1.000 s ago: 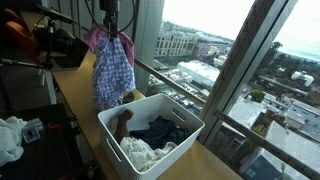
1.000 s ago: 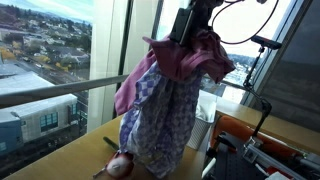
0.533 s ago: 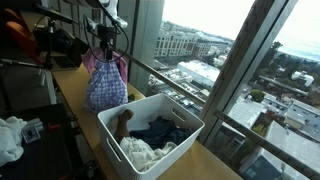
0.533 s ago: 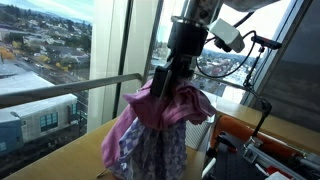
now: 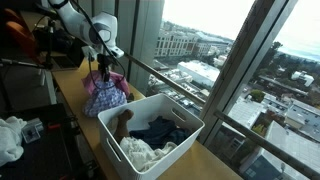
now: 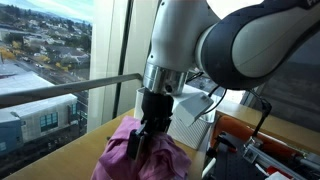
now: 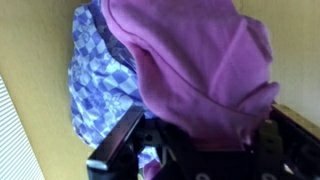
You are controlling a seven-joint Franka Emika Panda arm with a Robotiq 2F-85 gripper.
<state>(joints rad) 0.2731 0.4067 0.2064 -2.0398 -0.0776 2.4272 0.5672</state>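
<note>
While the arm leans down over the wooden counter [image 5: 72,88], the gripper [image 5: 103,68] is clamped tight on the top of a pink cloth [image 5: 105,92], jaws pinched narrow w/ a bunch of fabric between them. In an ext. view the gripper [image 6: 145,140] comes straight down into the gathered top of the pink cloth [image 6: 130,162], which spreads out below it in a loose heap. The cloth's lower part rests on the counter, slumped & folded, its blue-and-white checked inner side showing at the bottom in an ext. view. The wrist view is filled w/ the pink cloth [image 7: 195,60], the checked side to the left of it, & the dark fingers [image 7: 120,150] at the bottom edge; the gripper [image 7: 200,138] is half buried in fabric there. Just beside the cloth, nearer the camera, stands a white bin [image 5: 178,152]; whether cloth & bin touch can't be told. The bin holds a dark blue garment [image 5: 160,133], a white rag [image 5: 140,152] & a brown item [image 5: 122,120], too small to ID. A white bundle [image 5: 10,140] lies at the frame's left edge, well apart from the bin. Along the counter runs a big window w/ a rail [image 6: 60,92], city bldgs beyond.
</note>
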